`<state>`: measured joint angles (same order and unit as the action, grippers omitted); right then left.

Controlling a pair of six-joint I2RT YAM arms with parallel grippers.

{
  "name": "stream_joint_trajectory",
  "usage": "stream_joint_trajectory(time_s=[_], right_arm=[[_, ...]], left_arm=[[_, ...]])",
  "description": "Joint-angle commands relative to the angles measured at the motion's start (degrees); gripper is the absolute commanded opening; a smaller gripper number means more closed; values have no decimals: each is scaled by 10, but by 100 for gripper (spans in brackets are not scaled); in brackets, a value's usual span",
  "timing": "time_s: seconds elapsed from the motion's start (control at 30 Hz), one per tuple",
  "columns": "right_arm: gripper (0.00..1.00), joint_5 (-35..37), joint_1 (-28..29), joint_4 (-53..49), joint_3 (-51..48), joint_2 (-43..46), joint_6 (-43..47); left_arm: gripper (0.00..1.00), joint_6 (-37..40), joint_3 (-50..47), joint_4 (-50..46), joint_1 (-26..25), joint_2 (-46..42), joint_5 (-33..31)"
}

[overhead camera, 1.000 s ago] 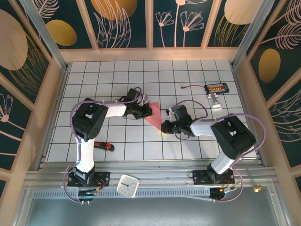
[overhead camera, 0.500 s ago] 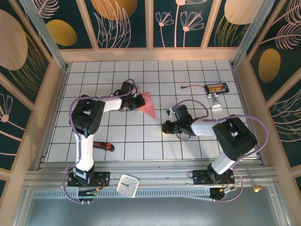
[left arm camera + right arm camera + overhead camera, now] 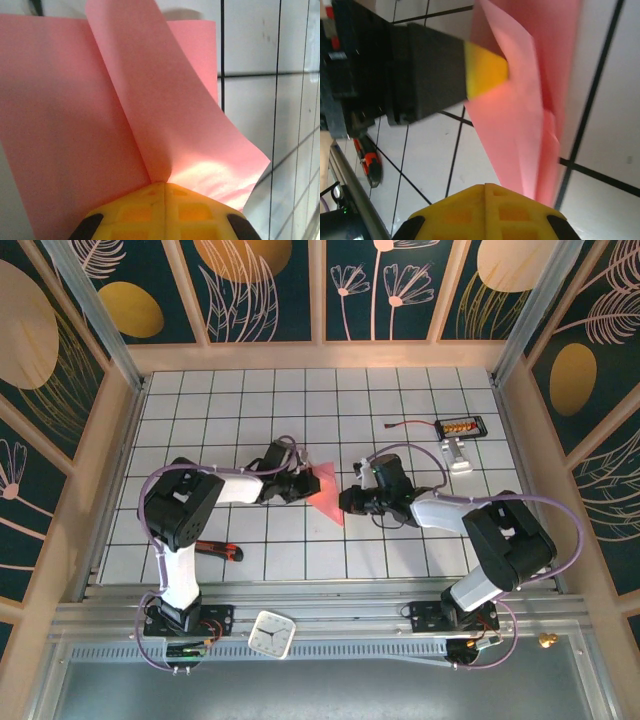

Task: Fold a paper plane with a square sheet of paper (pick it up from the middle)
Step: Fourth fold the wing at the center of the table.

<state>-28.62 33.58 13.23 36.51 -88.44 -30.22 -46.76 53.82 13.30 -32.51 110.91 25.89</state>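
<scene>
Salmon-pink thin paper sheet (image 3: 325,495), partly folded, hung mid-table, pinched in my closed left claw (image 3: 304,484). My right claw (image 3: 346,503), also closed, had just reached its opposite edge, so I judged creasing could begin.

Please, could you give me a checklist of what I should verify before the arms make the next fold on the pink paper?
1. Left end effector shut on the pink paper: ok.
2. Right end effector shut: ok.
3. Right end effector pinching the paper: cannot tell; the paper's tip passes beside its fingers.
4. Crease formed: ok, one flap stands up from the sheet.
5. Red-handled tool lying apart from the paper: ok.
</scene>
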Motion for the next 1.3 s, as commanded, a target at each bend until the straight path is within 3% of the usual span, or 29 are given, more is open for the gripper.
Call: stream_joint_trajectory(time_s=[0.0, 0.43, 0.57, 0.67, 0.93, 1.27], right_arm=[[0, -10, 12, 33, 15, -16, -7], [0, 8, 3, 13, 15, -117, 22], [0, 14, -1, -4, -4, -117, 27], [0, 17, -1, -9, -14, -112, 29], [0, 24, -3, -18, -13, -107, 33], [0, 44, -3, -61, -3, -106, 35]], left_arm=[[0, -33, -29, -5, -6, -11, 6], [0, -18, -5, -27, -8, -25, 11], [11, -22, 1, -13, -8, -49, 26], [12, -30, 9, 1, -10, -49, 48], [0, 8, 59, -55, -16, -4, 42], [0, 26, 83, -75, -1, 42, 21]])
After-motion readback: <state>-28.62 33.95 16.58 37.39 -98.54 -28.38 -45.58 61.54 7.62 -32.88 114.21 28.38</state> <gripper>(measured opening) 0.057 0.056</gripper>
